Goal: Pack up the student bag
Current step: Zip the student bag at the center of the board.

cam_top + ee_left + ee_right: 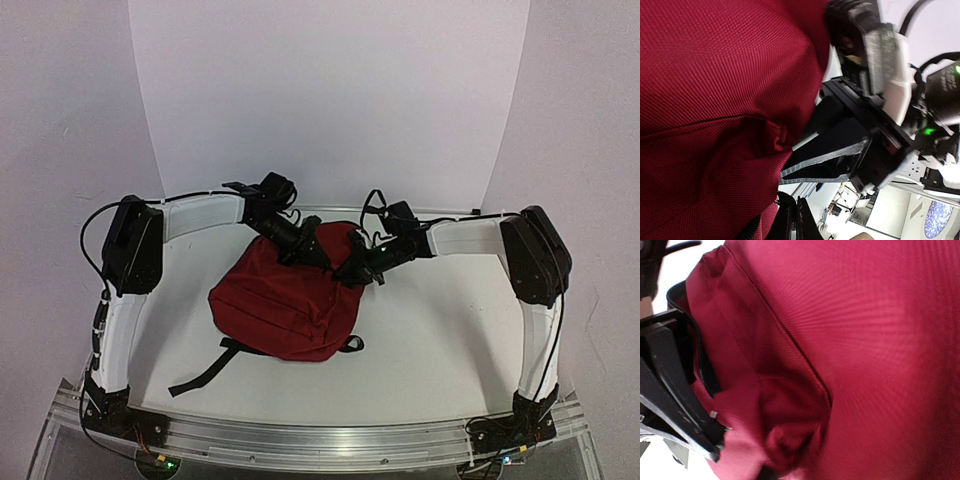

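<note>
White table (pixel 430 340) bears student bag (pixel 285 305); inside unseen.

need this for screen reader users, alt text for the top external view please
A dark red student bag lies on a white table, one black strap trailing toward the near edge. The left arm and right arm reach in from either side, their jaws at the bag's far end.
</note>
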Controlling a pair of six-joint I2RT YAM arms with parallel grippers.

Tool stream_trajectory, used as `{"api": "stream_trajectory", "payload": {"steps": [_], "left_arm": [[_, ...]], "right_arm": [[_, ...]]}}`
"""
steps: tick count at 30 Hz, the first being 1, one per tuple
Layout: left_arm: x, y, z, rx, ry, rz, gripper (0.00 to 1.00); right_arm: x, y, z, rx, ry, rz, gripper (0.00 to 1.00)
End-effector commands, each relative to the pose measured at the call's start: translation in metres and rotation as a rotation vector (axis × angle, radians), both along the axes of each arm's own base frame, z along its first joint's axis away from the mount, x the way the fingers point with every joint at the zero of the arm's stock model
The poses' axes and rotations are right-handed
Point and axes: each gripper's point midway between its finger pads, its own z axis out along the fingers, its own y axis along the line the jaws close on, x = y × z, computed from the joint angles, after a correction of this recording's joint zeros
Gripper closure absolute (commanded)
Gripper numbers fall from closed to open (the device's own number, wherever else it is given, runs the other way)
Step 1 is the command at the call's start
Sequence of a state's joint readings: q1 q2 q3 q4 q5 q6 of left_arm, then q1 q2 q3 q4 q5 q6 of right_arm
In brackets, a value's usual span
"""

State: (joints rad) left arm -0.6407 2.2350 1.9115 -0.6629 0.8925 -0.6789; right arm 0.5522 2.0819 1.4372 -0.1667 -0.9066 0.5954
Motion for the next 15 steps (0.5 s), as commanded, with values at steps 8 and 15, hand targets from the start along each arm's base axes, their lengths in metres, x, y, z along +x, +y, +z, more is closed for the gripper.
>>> {"api": "stream_trajectory", "payload": {"steps": [8, 15], "left_arm": [[0.027, 0.094, -0.021, 0.419, -0.035, 0.177, 1.00], [0.032, 0.146, -0.023, 0.590, -0.054, 0.230, 1.00]], "right_arm": [[0.012, -0.041, 0.000, -0.073, -0.123, -0.055, 1.00], [0.018, -0.079, -0.026, -0.222, -0.133, -0.095, 1.00]]}}
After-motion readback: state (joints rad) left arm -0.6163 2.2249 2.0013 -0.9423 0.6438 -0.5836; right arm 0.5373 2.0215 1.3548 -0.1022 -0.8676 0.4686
